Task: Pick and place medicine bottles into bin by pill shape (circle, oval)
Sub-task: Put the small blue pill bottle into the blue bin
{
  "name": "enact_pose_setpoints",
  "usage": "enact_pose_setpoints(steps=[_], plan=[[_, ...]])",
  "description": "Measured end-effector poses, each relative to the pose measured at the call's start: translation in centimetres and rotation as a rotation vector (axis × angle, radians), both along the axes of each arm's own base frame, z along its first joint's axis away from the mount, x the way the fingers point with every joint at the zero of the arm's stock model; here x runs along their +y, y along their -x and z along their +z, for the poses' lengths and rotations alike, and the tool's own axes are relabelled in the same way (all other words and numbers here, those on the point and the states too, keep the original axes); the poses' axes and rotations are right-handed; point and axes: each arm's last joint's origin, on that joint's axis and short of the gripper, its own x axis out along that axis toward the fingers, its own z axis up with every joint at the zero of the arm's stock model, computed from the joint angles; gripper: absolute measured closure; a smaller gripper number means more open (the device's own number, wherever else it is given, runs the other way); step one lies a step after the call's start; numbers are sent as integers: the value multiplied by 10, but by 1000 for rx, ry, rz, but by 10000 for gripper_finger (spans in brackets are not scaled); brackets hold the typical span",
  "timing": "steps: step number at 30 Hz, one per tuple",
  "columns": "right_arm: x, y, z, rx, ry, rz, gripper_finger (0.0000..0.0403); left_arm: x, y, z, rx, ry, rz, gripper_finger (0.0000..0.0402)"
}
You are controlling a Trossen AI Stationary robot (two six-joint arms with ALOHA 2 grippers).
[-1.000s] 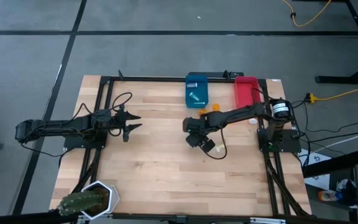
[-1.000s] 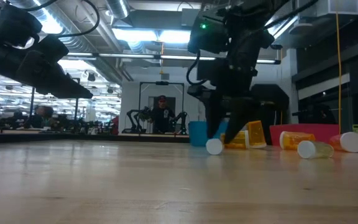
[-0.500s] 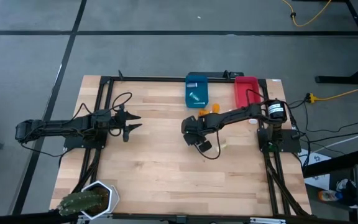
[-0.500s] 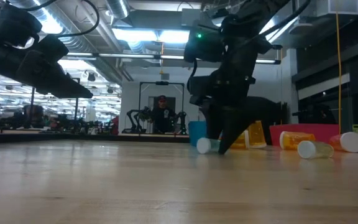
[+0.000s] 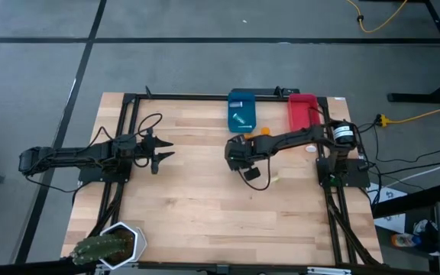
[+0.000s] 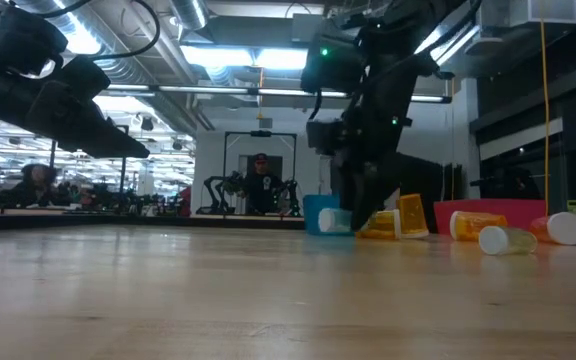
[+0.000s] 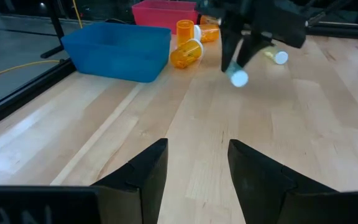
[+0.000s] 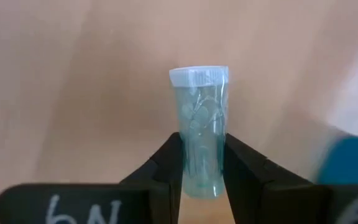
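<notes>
My right gripper (image 5: 237, 155) is shut on a small teal-clear medicine bottle (image 8: 199, 124) with a white cap (image 8: 199, 76). It holds the bottle just above the table, near the blue bin (image 5: 243, 109). The bottle also shows in the low view (image 6: 335, 221) and in the left wrist view (image 7: 239, 78). My left gripper (image 5: 163, 155) is open and empty at the table's left, above the wood. Two orange bottles (image 5: 257, 134) lie by the blue bin. A small clear bottle (image 5: 275, 178) lies on its side to the right. My right gripper pinches the bottle's body (image 8: 199, 168) between its two fingers (image 8: 169, 163), on the half away from the cap. The fingers come from above, pointing down, and lie across the bottle. The bottle is about level, cap toward the table's left, lifted clear of the table.
The red bin (image 5: 302, 111) stands right of the blue bin, which holds two bottles (image 5: 239, 118). More bottles lie near the right arm's base (image 6: 503, 240). A potted plant (image 5: 109, 244) sits at the near left corner. Bare wood lies between the arms.
My right gripper has gone toward the table's far edge and the blue bin. The teal-clear bottle, which lay on the table a second ago, now hangs clear of it in the fingers.
</notes>
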Motion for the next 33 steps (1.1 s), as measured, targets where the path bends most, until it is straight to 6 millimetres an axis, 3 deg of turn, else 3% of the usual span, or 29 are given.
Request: enact_pose_setpoints(steps=[6, 12, 17, 20, 24, 33], plan=[[-14, 9, 36, -84, 194, -84, 311, 0, 0, 0, 0, 0, 0, 239], [-57, 18, 68, -225, 321, -287, 311, 0, 0, 0, 0, 0, 0, 239], [-103, 27, 67, -300, 213, -482, 311, 0, 0, 0, 0, 0, 0, 239], [-121, 32, 66, -318, 161, -547, 308, 0, 0, 0, 0, 0, 0, 239], [-131, 35, 66, -349, 78, -580, 289, 0, 0, 0, 0, 0, 0, 239], [-136, 31, 69, -423, 82, -598, 267, 0, 0, 0, 0, 0, 0, 239]])
